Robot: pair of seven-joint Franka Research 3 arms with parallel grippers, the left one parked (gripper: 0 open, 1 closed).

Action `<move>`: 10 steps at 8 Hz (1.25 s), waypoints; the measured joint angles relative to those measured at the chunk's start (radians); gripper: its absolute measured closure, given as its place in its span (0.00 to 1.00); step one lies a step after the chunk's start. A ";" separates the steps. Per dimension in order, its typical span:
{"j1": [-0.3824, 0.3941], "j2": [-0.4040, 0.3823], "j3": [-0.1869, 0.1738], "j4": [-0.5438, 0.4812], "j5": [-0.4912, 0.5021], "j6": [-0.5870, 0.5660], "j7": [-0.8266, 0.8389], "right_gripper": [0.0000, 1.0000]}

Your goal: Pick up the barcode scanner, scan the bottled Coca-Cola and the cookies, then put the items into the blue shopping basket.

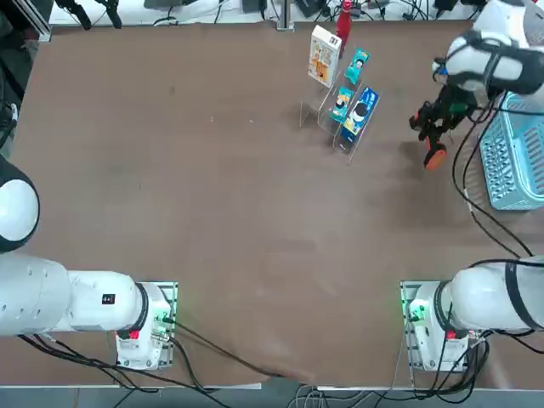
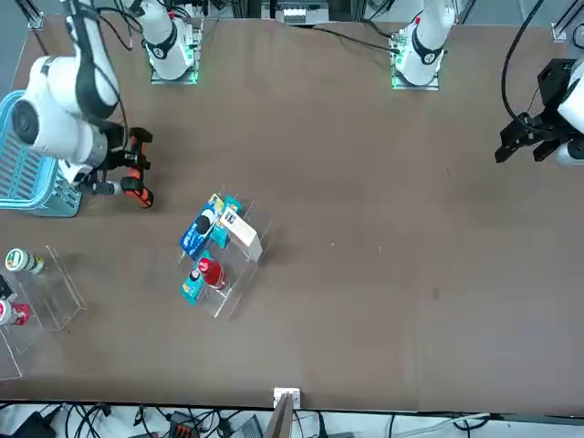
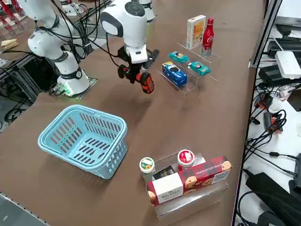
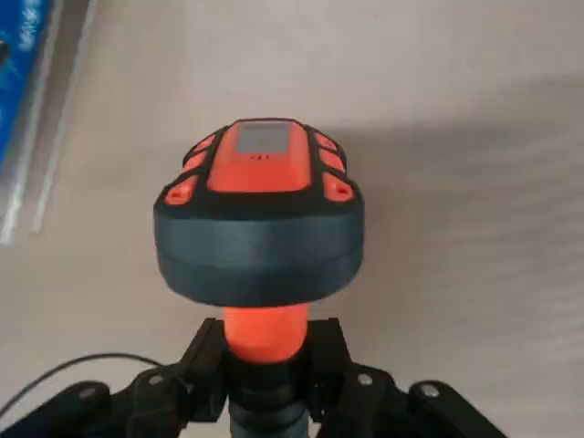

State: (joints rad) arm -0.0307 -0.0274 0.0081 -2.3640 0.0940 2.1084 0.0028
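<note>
Jaws are seen clamped on the handle of the barcode scanner (image 4: 260, 237) in the wrist view, so the right gripper (image 4: 266, 365) holds it clear of the table (image 1: 212, 255). In the side view the scanner hangs from the gripper between the blue shopping basket (image 3: 84, 139) and the clear acrylic rack (image 3: 197, 70), its orange end lowest. The basket sits at the table's right edge, seen the robot's way — no goods are visible in it. The cookies (image 1: 324, 55) and the bottled Coca-Cola (image 1: 344, 21) stand side by side on the rack's back step near the far edge, with blue and teal packets (image 1: 357, 110) on the lower steps in front.

The pick-up is judged done, and the scanning step is in hand. The next move calls for the scanner to be set down and let go — a code on either the bottle or the box cannot be made out here.
</note>
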 joint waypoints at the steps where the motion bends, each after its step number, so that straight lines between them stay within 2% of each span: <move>1: 0.001 -0.025 0.005 -0.070 -0.016 0.070 0.000 0.57; 4: 0.009 -0.033 0.026 -0.250 -0.034 0.304 0.015 0.57; 7: 0.008 -0.020 0.026 -0.275 -0.099 0.392 0.025 0.57; 10: 0.008 0.020 0.026 -0.276 -0.111 0.435 0.025 0.57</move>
State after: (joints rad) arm -0.0224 -0.0072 0.0337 -2.6403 -0.0167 2.5432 0.0275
